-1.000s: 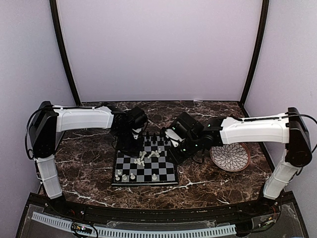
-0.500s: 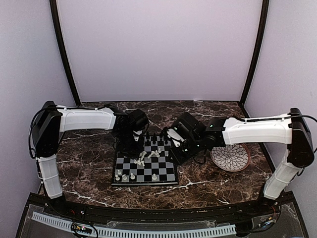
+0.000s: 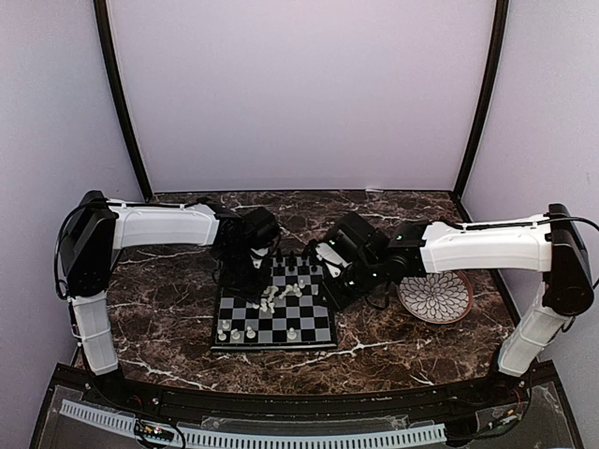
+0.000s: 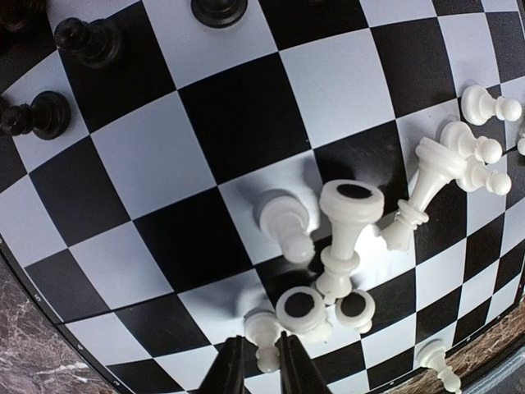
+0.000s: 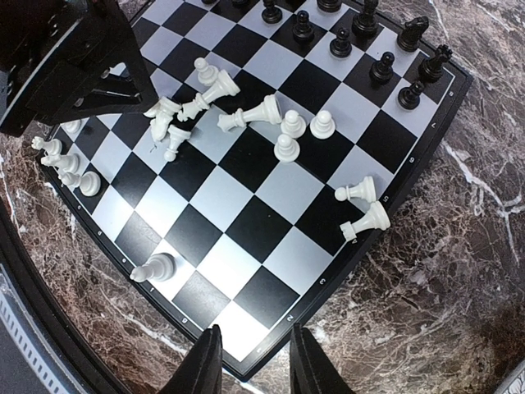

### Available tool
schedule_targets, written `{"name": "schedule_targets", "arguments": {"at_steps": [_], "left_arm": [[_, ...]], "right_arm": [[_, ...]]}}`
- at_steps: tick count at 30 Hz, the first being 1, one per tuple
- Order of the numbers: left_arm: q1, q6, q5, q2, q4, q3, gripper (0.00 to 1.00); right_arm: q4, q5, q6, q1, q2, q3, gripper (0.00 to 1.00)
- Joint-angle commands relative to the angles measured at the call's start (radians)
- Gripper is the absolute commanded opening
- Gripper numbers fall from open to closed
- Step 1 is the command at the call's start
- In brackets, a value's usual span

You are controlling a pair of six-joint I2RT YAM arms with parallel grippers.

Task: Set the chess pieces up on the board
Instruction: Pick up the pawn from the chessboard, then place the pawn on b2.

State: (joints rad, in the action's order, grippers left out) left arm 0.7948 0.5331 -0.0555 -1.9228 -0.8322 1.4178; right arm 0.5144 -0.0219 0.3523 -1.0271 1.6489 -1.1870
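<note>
**Left wrist view: claw tips flank an upright cream pawn**

Left wrist view shows the left gripper (image 4: 259,341) low over the small square chessboard of black and light-grey checks (image 4: 238,115). Its two dark fingertips (image 4: 232,361) stand close on either side of a small cream-white plastic pawn (image 4: 261,327) standing upright. The gap is narrow, but I cannot tell whether the jaws actually press the pawn.

Just beyond it a heap of cream-white plastic chessmen (image 4: 349,222) lies tumbled together near the middle of the chessboard. Several black plastic chessmen (image 4: 86,41) stand upright along the far edge.

The right gripper (image 5: 256,365) hangs above one corner of the chessboard with its jaws apart and nothing between them. Two cream-white chessmen lie tipped over near the rim there.

From the top camera the chessboard (image 3: 314,323) sits on the dark brown marble table (image 3: 168,309) between the two arms. A round white petal-patterned plate with a brown rim (image 3: 435,295) lies to its right, apart from it.
</note>
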Motion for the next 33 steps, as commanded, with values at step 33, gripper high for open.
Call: {"name": "schedule_targets", "arguments": {"at_steps": [33], "left_arm": [[0.063, 0.068, 0.021, 0.247, -0.024, -0.257, 0.00]], "right_arm": [[-0.027, 0.017, -0.023, 0.007, 0.041, -0.051, 0.30]]}}
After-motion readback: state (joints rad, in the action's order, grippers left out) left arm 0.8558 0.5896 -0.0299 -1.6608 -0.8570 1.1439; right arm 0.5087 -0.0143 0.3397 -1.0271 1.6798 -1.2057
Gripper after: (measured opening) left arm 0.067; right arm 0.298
